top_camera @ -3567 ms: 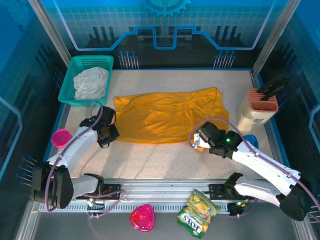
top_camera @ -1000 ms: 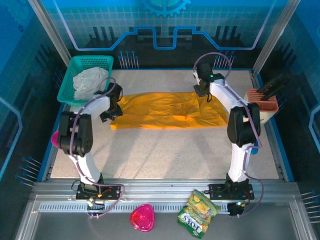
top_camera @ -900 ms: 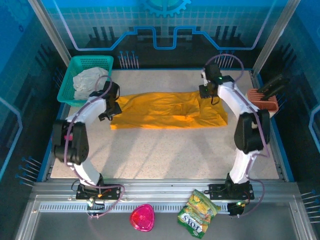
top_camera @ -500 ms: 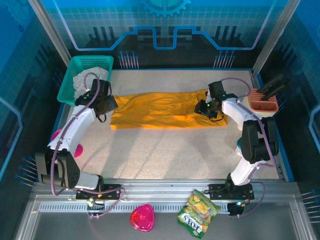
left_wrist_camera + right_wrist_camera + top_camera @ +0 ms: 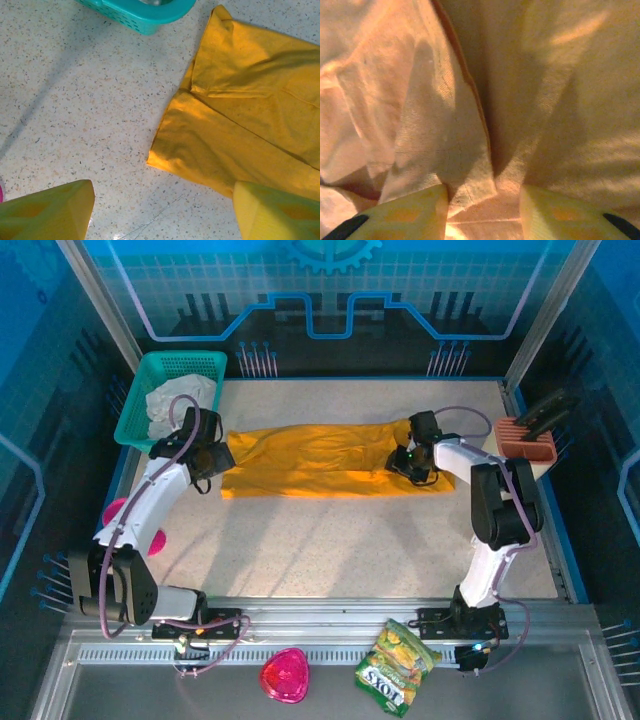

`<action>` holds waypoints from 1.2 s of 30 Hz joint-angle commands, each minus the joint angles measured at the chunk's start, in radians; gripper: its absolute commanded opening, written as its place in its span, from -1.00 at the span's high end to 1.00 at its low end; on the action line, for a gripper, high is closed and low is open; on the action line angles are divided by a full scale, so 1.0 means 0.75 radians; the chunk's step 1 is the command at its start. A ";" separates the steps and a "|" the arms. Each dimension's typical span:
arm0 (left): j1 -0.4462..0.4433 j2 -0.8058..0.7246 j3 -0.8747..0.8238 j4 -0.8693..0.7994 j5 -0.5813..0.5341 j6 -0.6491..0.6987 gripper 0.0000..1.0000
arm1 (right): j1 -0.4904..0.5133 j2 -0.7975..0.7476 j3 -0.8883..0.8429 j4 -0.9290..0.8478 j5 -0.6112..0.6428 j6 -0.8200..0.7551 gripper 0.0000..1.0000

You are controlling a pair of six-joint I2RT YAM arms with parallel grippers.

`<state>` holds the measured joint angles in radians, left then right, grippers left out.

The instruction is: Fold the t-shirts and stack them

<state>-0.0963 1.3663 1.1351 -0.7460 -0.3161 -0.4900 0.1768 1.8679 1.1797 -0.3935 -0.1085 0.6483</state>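
Top external: the t-shirt (image 5: 320,460) is now lying as a narrow folded band across the far half of the table (image 5: 320,550), where a few seconds back it was spread much wider. Both arms, then at its near edge, are now sitting at its two ends. The left gripper (image 5: 214,456) is hovering at the band's left end, near the teal basket (image 5: 176,358). The right gripper (image 5: 405,462) is resting on the right end, short of the knife block (image 5: 525,440). A wide bare stretch of table is lying open in front of the shirt.

Left wrist: the left gripper (image 5: 165,215) is spread wide, nothing between the fingers. The t-shirt (image 5: 240,125) corner is lying flat just past them, with the basket (image 5: 145,12) edge beyond and bare table (image 5: 75,100) to the side.

Right wrist: the right gripper (image 5: 482,210) is pressing into the t-shirt (image 5: 545,100), fingers partly apart with a cloth fold between. Can't tell if it's pinching.
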 commanded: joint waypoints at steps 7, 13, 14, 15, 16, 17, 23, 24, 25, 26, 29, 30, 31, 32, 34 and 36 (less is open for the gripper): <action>0.006 0.023 -0.002 -0.008 0.014 0.029 -0.47 | 0.060 0.047 0.158 0.004 -0.001 -0.027 0.79; 0.006 0.039 -0.004 -0.003 0.016 0.031 -0.47 | 0.097 0.136 0.300 -0.047 -0.014 -0.041 0.81; 0.006 0.040 -0.006 -0.003 0.014 0.033 -0.47 | 0.101 0.163 0.334 -0.058 -0.020 -0.039 0.75; 0.006 0.041 -0.009 -0.003 0.015 0.034 -0.47 | 0.107 0.189 0.368 -0.064 -0.025 -0.036 0.71; 0.006 0.040 -0.008 -0.005 0.012 0.034 -0.47 | 0.113 0.212 0.398 -0.068 -0.027 -0.033 0.63; 0.006 0.040 -0.010 -0.007 0.013 0.038 -0.47 | 0.119 0.240 0.434 -0.074 -0.027 -0.030 0.55; 0.006 0.015 -0.015 -0.027 0.021 0.050 -0.48 | 0.141 0.372 0.660 -0.186 -0.019 -0.038 0.20; 0.006 0.008 -0.016 -0.030 0.024 0.057 -0.48 | 0.141 0.373 0.671 -0.189 -0.021 -0.038 0.19; 0.006 0.002 -0.016 -0.030 0.026 0.065 -0.48 | 0.142 0.368 0.672 -0.189 -0.022 -0.038 0.19; 0.004 -0.001 -0.016 -0.032 0.031 0.073 -0.49 | 0.141 0.356 0.667 -0.187 -0.023 -0.041 0.19; 0.004 0.016 0.008 -0.040 0.044 0.093 -0.48 | 0.141 0.286 0.615 -0.168 -0.021 -0.059 0.19; 0.004 0.040 0.027 -0.044 0.051 0.098 -0.45 | 0.139 0.241 0.580 -0.147 -0.021 -0.064 0.19; 0.004 0.064 0.047 -0.046 0.055 0.104 -0.40 | 0.138 0.199 0.549 -0.128 -0.025 -0.066 0.21; 0.004 0.104 0.076 -0.044 0.055 0.111 -0.30 | 0.135 0.148 0.510 -0.113 -0.029 -0.069 0.22; 0.004 0.208 0.146 -0.050 0.055 0.128 0.03 | 0.132 0.057 0.452 -0.111 -0.028 -0.081 0.26; 0.002 0.353 0.263 -0.073 0.055 0.154 0.36 | 0.127 -0.031 0.396 -0.153 -0.012 -0.101 0.33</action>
<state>-0.0963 1.5208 1.2434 -0.7815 -0.2905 -0.4099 0.2741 1.9629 1.5089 -0.4858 -0.1158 0.6014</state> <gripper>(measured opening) 0.353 0.345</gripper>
